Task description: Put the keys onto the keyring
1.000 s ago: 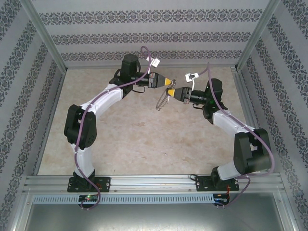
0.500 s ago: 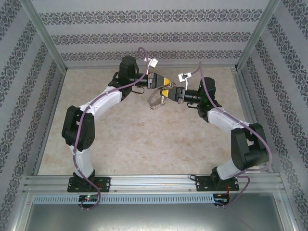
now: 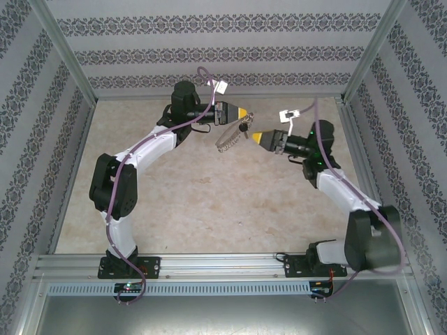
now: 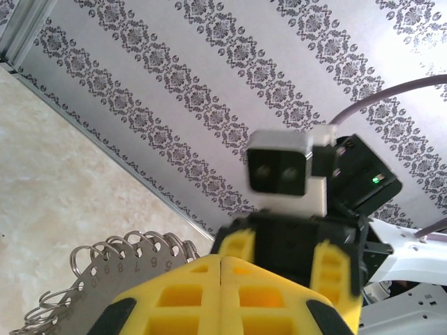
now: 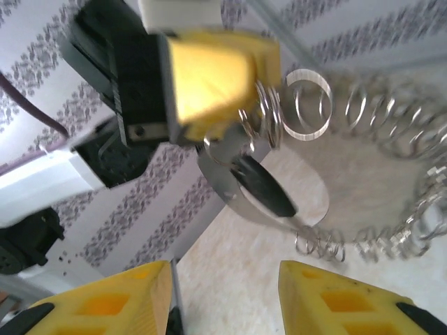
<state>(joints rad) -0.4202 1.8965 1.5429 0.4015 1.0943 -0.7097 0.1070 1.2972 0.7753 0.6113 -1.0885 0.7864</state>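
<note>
L gripper (image 3: pixel 245 114): clamped on keyring (image 3: pixel 225 144), key (image 5: pixel 264 187) hanging on it. R gripper (image 3: pixel 255 135): jaws apart, empty, 3 o'clock of keyring.

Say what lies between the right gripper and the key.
Nothing: in the top view, bare space separates the open right gripper from the black-headed key.

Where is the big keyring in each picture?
Top: keyring hangs at far centre, below the left pincer.
Left wrist: keyring at bottom left, beside that pincer.
Right wrist: keyring from centre to right, under that pincer.
Landmark: the yellow left pincer clamps it in all three.
</note>
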